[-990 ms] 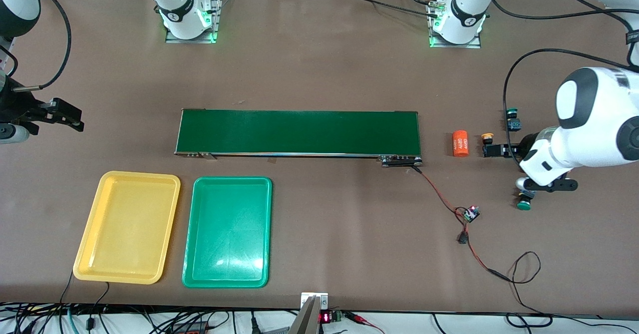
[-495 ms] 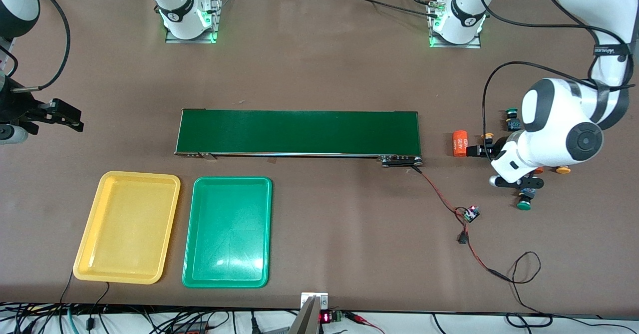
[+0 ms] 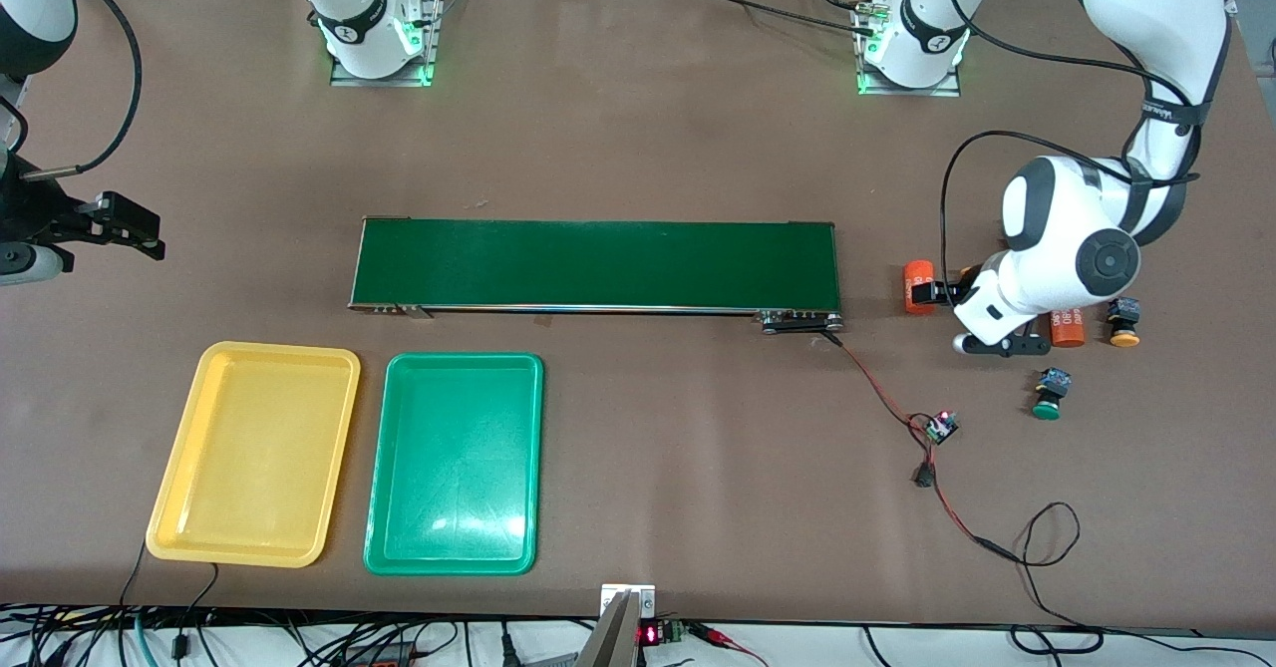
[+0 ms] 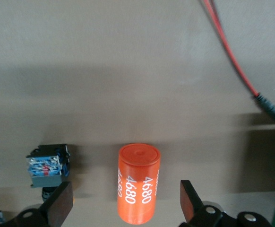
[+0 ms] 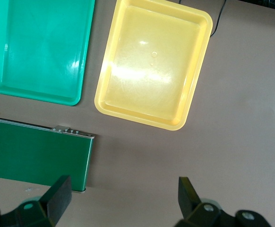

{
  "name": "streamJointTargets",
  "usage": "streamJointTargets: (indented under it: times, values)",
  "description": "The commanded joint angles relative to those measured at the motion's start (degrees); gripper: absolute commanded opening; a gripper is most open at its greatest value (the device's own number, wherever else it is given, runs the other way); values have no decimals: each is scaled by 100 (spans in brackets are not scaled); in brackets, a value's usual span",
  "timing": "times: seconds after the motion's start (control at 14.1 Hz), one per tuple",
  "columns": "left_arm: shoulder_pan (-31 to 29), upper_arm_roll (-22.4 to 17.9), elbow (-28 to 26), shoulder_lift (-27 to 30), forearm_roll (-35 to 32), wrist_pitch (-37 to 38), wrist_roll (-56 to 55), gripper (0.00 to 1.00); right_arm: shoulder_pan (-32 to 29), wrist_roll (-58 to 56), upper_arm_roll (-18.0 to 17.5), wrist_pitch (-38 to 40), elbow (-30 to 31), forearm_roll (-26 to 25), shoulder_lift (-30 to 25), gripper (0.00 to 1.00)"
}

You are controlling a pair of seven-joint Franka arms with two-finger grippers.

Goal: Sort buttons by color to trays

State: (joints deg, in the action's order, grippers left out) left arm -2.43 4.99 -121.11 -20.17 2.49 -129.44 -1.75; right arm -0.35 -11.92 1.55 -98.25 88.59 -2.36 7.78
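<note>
A green button [image 3: 1047, 395] and a yellow-orange button [image 3: 1124, 323] lie on the table at the left arm's end. My left gripper [image 3: 937, 296] hangs open over an orange "4680" cylinder [image 3: 917, 288]. In the left wrist view that cylinder [image 4: 137, 184] lies between the spread fingers [image 4: 59, 205] of the left gripper [image 4: 125, 208], untouched. Beside it is a third button's black body [image 4: 47, 168], its cap hidden. The yellow tray [image 3: 254, 453] and green tray [image 3: 454, 463] sit side by side, bare. My right gripper [image 3: 120, 223] waits open at the right arm's end.
The dark-green conveyor belt [image 3: 598, 263] runs along the table's middle. A second orange cylinder [image 3: 1067, 328] lies beside the yellow-orange button. A red-and-black wire [image 3: 877, 388] leads from the belt's end to a small circuit board [image 3: 940, 426].
My left arm has swung toward the conveyor, bringing its open gripper over the orange cylinder and uncovering the second cylinder and the yellow-orange button. The right arm has barely moved.
</note>
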Motion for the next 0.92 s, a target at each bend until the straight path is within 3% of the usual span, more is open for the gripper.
streamJointTargets:
  times: [0.0,0.35,0.64,0.71,0.85]
  values:
    - [-143,229,-869,426,58,-703,96,100,-26,-74,-14,61,-17,25,-31,100]
    - [-205,345,-1116,67,58,-1328,375,100,0,-65,-23,61,-8,16,-23,100]
    - [-381,345,-1178,-22,50,-1356,615,100,26,-65,-23,52,-8,25,56,100]
    - [-381,353,-1178,-22,58,-1356,606,97,26,-65,-23,52,-8,25,57,100]
    - [-373,362,-1169,-31,50,-1356,597,78,26,-65,-32,52,-8,25,57,100]
